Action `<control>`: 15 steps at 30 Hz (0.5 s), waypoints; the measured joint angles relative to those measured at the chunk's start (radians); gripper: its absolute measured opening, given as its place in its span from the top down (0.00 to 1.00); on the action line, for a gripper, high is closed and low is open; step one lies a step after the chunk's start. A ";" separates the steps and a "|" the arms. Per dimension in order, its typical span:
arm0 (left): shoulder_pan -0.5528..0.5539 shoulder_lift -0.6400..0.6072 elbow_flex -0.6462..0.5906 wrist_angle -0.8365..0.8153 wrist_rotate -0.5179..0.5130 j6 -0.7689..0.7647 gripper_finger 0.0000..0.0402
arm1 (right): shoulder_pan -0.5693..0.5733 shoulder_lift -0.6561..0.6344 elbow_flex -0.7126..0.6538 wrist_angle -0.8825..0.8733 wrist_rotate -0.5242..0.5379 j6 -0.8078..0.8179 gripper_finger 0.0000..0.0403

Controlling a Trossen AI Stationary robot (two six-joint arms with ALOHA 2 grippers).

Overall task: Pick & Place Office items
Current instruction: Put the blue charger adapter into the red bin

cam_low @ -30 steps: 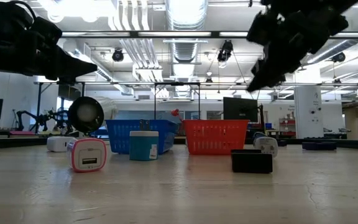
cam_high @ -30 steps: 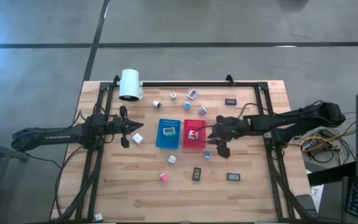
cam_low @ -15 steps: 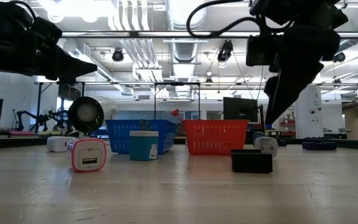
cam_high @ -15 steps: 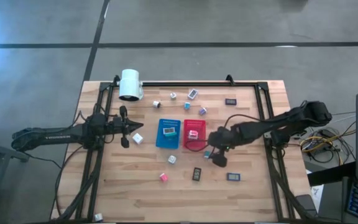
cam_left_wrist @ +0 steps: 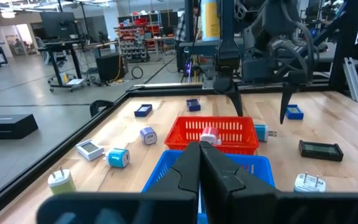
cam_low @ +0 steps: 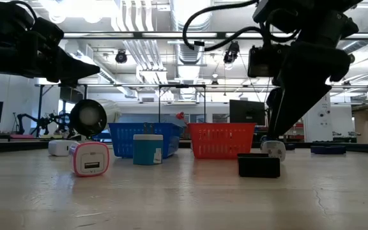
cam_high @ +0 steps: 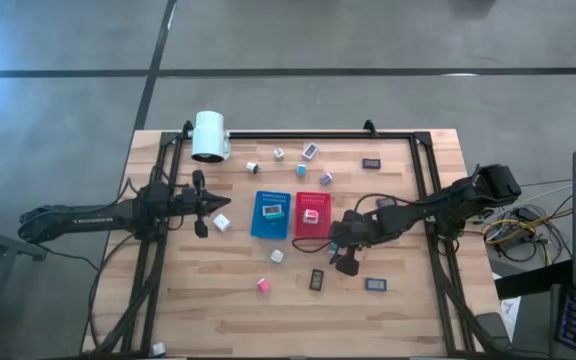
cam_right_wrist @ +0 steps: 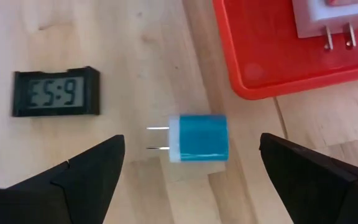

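Right gripper (cam_right_wrist: 188,171) has dropped lower, fingers (cam_right_wrist: 86,171) wide, straddling blue charger cube (cam_right_wrist: 197,138) beside red tray (cam_right_wrist: 253,87). Left gripper (cam_high: 200,205) unchanged, fingers closed.

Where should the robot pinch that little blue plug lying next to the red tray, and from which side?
Probably from straight above, on the blue charger's two flat side faces, not on its prongs, which stick out sideways. It lies flat on the wood beside the red tray, and the open right gripper already straddles it from above.
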 joint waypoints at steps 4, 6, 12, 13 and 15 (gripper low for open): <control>0.000 0.000 0.000 0.000 0.000 0.000 0.98 | -0.001 0.017 0.000 0.004 0.023 0.009 0.09; 0.000 0.000 0.000 0.000 0.000 0.000 0.98 | 0.000 0.028 0.000 0.011 0.028 0.010 0.09; 0.000 0.000 0.000 0.000 0.000 0.000 0.97 | -0.001 0.043 -0.002 0.020 0.046 0.007 0.09; 0.000 0.000 0.000 0.000 0.000 0.000 0.97 | 0.000 0.048 -0.003 0.020 0.055 0.007 0.09; 0.000 0.000 0.000 0.000 0.000 0.000 0.97 | 0.000 0.058 -0.001 0.037 0.066 0.002 0.09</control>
